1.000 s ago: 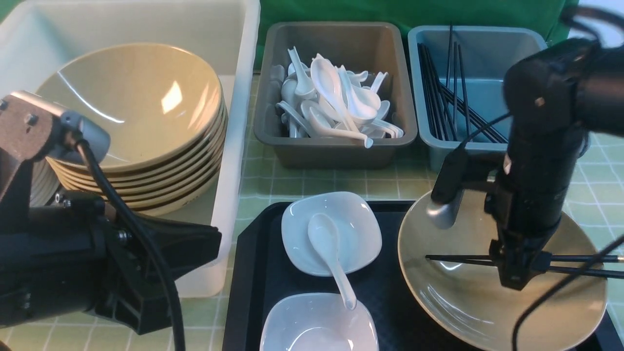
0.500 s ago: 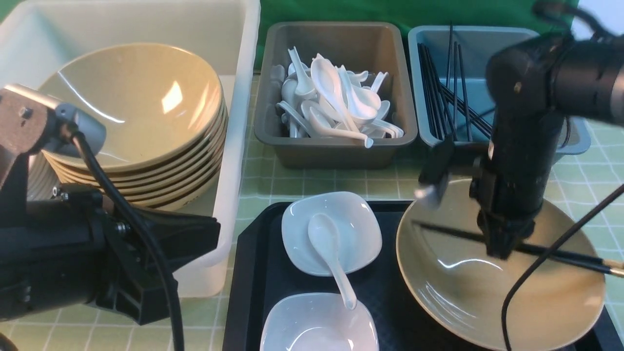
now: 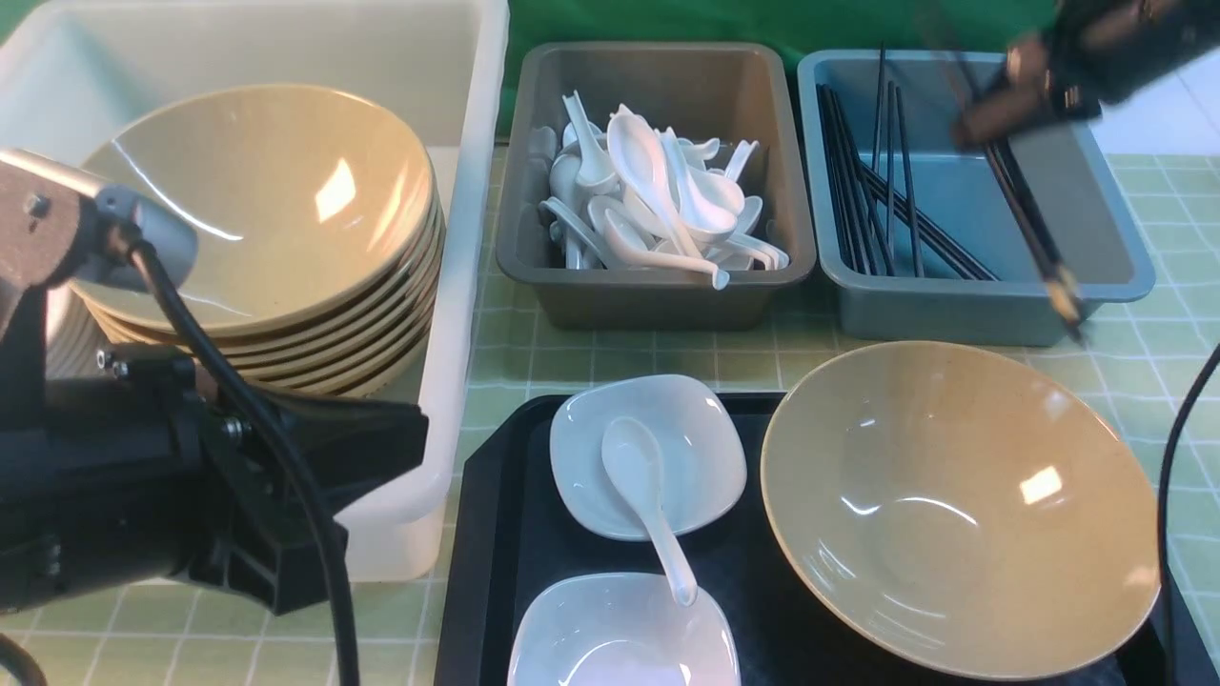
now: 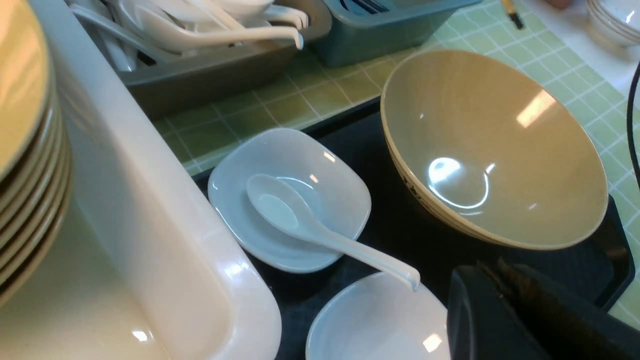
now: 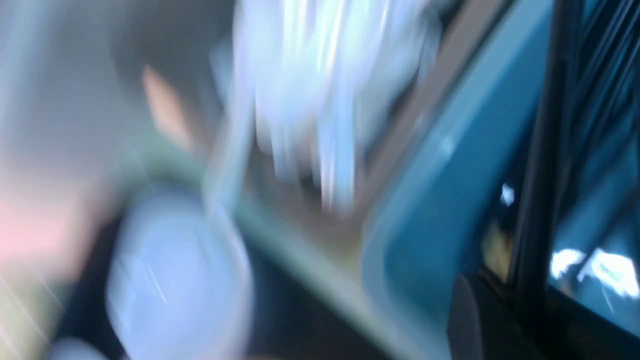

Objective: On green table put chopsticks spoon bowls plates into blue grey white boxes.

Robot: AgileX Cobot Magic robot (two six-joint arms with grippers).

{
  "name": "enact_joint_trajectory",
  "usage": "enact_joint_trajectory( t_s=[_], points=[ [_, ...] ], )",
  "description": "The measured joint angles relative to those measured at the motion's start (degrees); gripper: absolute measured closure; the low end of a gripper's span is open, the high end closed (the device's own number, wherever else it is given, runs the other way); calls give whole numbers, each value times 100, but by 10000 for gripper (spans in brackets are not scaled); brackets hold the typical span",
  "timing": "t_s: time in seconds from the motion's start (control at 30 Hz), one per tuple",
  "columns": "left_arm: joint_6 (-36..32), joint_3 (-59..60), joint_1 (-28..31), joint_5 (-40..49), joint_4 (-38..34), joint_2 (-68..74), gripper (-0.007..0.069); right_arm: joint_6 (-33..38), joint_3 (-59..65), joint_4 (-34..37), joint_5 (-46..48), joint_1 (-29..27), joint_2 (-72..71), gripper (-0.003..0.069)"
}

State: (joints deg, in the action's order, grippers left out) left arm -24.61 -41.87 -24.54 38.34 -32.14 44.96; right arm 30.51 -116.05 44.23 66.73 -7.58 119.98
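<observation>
Over the blue box (image 3: pixel 982 312), your right gripper (image 3: pixel 974 131) clamps the chopsticks (image 3: pixel 1027 214); you're likely putting them away. Swing them inside its walls, then open. Your left gripper (image 4: pixel 492 280) is closed.

Below my right hand (image 3: pixel 982 124), blue box (image 3: pixel 991 319). Left of it, grey box (image 3: pixel 658 307), white spoons (image 3: pixel 648 171). Nearer me, tan bowl (image 3: pixel 963 514), black tray (image 3: pixel 562 562). Table (image 3: pixel 810 348) green, pale grid.

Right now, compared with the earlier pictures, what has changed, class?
The right jaws, shut on the black chopsticks, carried them from over the large beige bowl forward to above the blue box. The white spoon and the gray box stayed put.
</observation>
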Motion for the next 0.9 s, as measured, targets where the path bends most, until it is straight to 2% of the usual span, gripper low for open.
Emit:
enact_joint_trajectory(
  t_s=[0.17,0.3,0.47,0.53,0.63,0.73,0.8,0.9],
  points=[
    [0,0,0,-78,0,0,626,-537,-955,1450,-478,-255,1464,601],
    [0,0,0,-113,0,0,626,-645,-1262,1997,-998,-257,2140,600],
    [0,0,0,-113,0,0,626,-617,-1340,2042,-1336,-257,2226,568],
    [0,0,0,-113,0,0,626,-584,-1368,2083,-1328,-257,2226,526],
    [0,0,0,-113,0,0,626,-484,-1368,2034,-1153,-257,2219,409],
    [0,0,0,-113,0,0,626,-469,-1368,1710,-1012,-257,2139,335],
    [-6,0,0,-113,0,0,626,-362,-1368,1198,-909,-252,1902,267],
    [-56,0,0,-113,27,0,626,-99,-1363,741,-676,-216,1405,237]
  ],
)
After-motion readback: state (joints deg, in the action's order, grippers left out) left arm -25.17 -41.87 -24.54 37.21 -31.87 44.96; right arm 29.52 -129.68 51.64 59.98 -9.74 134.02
